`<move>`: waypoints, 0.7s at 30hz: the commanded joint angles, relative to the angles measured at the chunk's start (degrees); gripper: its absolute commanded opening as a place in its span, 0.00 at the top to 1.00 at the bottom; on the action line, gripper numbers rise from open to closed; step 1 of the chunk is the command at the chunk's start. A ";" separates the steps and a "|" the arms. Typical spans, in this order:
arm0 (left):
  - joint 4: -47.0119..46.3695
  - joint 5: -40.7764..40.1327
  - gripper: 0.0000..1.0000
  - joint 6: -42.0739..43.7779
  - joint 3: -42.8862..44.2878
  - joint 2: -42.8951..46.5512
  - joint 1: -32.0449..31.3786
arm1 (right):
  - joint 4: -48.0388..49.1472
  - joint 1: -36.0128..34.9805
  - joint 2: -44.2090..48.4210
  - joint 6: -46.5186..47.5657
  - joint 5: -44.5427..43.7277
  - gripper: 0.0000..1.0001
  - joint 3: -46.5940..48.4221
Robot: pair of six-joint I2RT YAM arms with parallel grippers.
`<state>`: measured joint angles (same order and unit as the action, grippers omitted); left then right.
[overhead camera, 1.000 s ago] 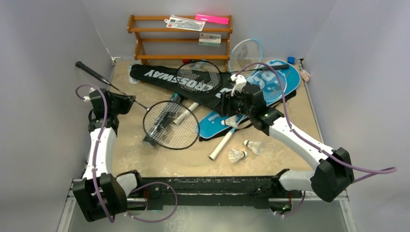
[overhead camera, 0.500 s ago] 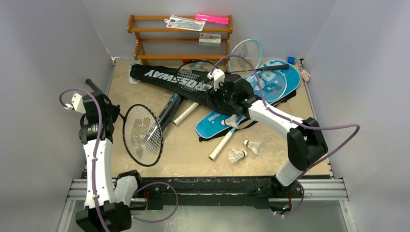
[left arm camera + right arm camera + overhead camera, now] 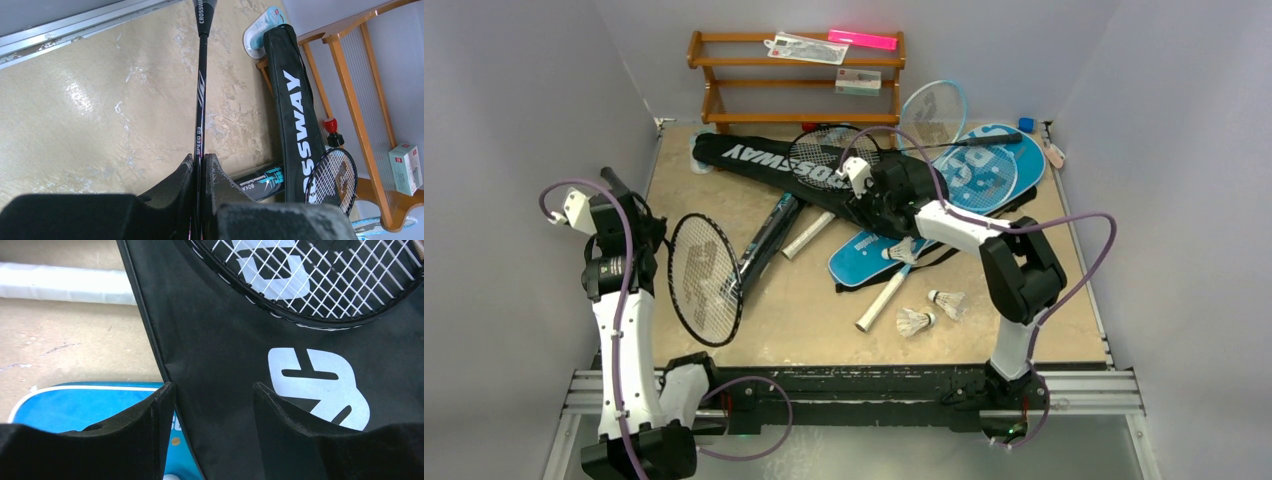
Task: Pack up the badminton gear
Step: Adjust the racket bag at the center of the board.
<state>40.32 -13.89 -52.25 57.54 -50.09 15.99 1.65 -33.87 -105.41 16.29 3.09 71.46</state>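
Black racket [image 3: 199, 110] pinched by left fingers [image 3: 175, 187]; right fingers [image 3: 150, 425] gape over CROSSWAY cover [image 3: 225, 355].

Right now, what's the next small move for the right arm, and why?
Probably close the right jaws on the black cover: they stand open astride its edge, while the left jaws grip a black racket by its shaft, not yet packed. Pinching that edge would let the cover be lifted open.
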 commanded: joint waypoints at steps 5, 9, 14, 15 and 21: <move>-3.23 4.23 1.00 0.81 2.15 1.04 0.26 | 1.87 -1.64 -3.74 4.26 -5.58 0.42 4.52; -4.58 7.05 1.00 0.49 1.48 0.89 0.23 | 3.81 -2.67 -4.06 4.84 -4.57 0.40 3.62; -7.22 11.45 1.00 -0.48 -0.60 -0.03 0.21 | 5.75 -3.18 -2.32 4.92 -3.46 0.28 1.81; -7.75 12.31 1.00 -0.79 -1.22 -0.26 0.21 | 5.48 -3.16 -2.24 4.94 -3.25 0.28 1.84; -13.96 18.40 1.00 -3.08 -5.87 -1.96 -0.18 | 6.70 -3.47 0.58 4.25 -1.05 0.25 -0.08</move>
<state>33.85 -1.28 -53.36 53.93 -51.07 15.99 5.98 -36.82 -109.06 20.67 -0.27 72.86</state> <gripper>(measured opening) 0.058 0.741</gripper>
